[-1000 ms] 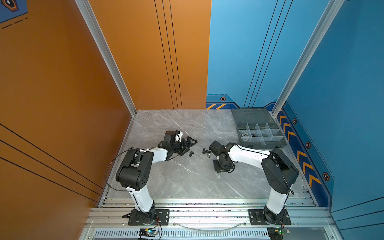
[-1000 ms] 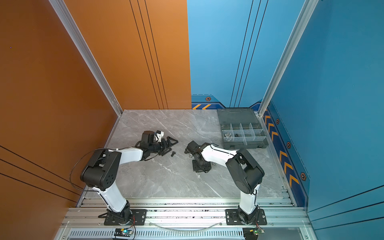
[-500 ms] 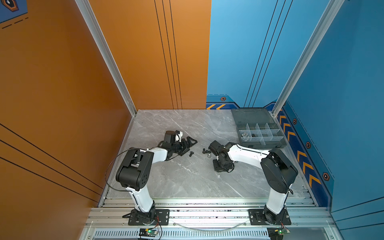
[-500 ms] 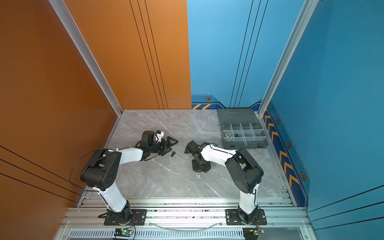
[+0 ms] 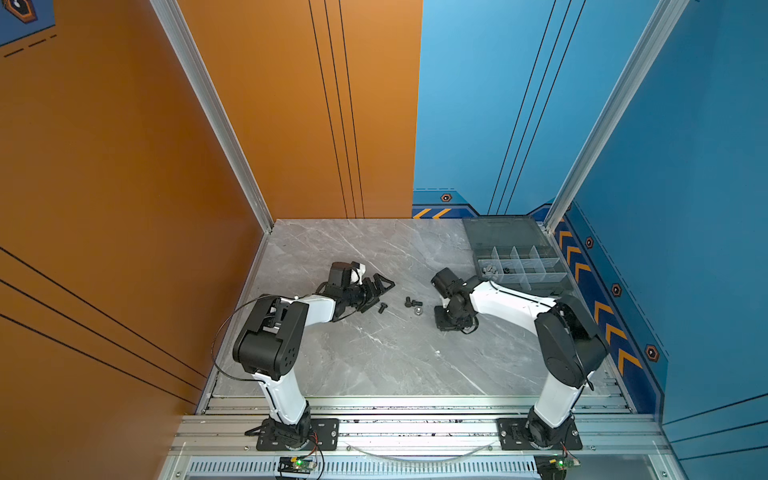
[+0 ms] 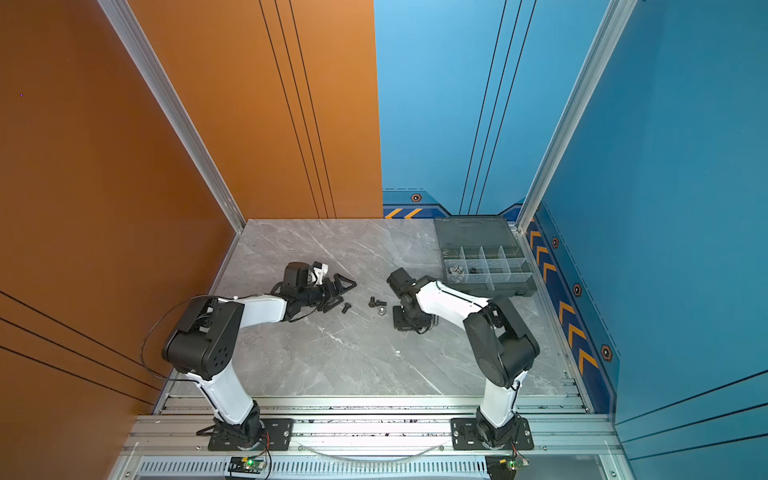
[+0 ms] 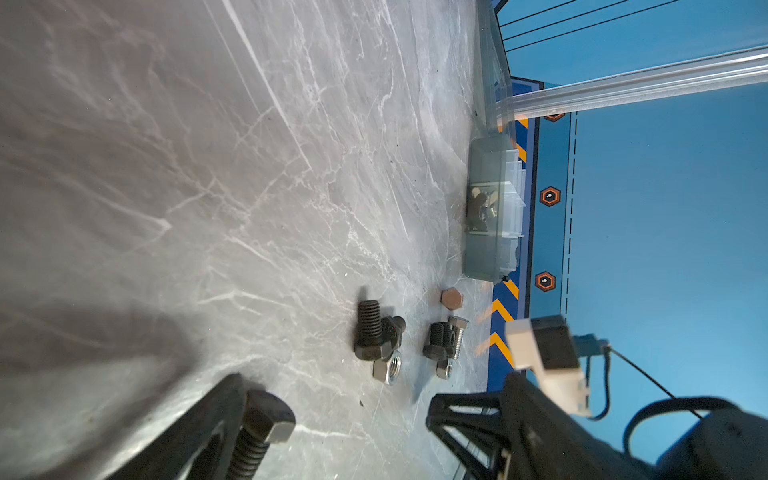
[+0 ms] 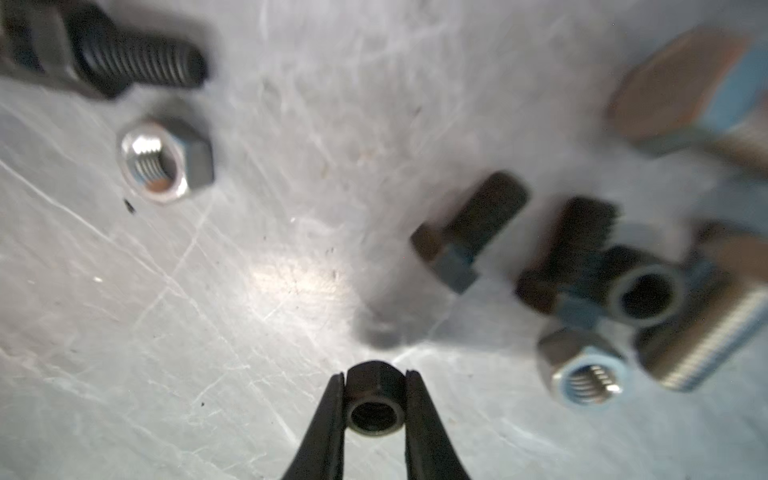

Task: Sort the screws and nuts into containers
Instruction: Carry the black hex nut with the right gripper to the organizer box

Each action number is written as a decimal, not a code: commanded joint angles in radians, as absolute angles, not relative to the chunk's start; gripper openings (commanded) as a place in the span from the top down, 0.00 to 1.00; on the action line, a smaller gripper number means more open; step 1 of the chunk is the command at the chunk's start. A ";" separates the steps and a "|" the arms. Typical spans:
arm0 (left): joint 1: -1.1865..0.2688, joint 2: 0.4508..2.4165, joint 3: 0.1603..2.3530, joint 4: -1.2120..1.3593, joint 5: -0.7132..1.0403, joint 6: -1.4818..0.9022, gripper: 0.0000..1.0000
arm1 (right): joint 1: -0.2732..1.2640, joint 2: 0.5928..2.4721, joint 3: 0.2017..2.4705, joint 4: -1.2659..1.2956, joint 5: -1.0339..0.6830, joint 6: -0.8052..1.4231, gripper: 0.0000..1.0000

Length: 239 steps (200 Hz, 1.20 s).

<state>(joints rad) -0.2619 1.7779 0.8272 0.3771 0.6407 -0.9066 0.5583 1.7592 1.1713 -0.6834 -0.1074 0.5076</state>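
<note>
- The right claw (image 8: 376, 388) pinches a black hex nut (image 8: 376, 409) between its fingertips, gripping opposite flats with the bore facing the camera. The nut sits low over the bench (image 5: 374, 365). We cannot tell whether it is touching the surface.
- The left claw (image 5: 378, 296) is spread wide and holds nothing. A black bolt (image 7: 257, 432) lies just beside one of its fingers.
- We judge the nut to be stiff, light and smooth. It is small enough to twist or pop out of the grip, so holding it on the flats suits it. The bolts look likely to roll, and we would take them across the shank.
- The other loose screws and nuts (image 5: 413, 304) lie between the arms. The organizer box (image 5: 503, 232) stands open at the far right corner of the bench.
- Only the right wrist view shows the pinch, because in both top views the wrist hides those fingertips. The top views alone show which compartments already hold pieces. The left wrist view shows silver parts through the box wall.
</note>
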 commanded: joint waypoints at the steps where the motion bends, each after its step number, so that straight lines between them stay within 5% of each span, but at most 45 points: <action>1: -0.253 1.783 0.850 0.377 0.663 -0.895 0.02 | 0.462 1.698 1.204 -0.671 -0.165 0.420 1.00; 97: -0.252 1.755 0.852 0.376 0.652 -0.899 0.02 | -0.005 1.913 1.581 -0.742 -0.103 0.337 1.00; 214: -0.260 1.725 0.835 0.376 0.627 -0.904 0.02 | -0.130 2.134 1.774 -0.769 -0.093 0.342 1.00; 239: -0.260 1.724 0.834 0.377 0.630 -0.903 0.02 | -0.130 2.141 1.772 -0.769 -0.090 0.340 0.92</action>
<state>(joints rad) -0.2604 1.7405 0.8288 0.3767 0.6392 -0.9070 -0.1310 2.1246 1.7493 -0.7334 -0.1074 0.3550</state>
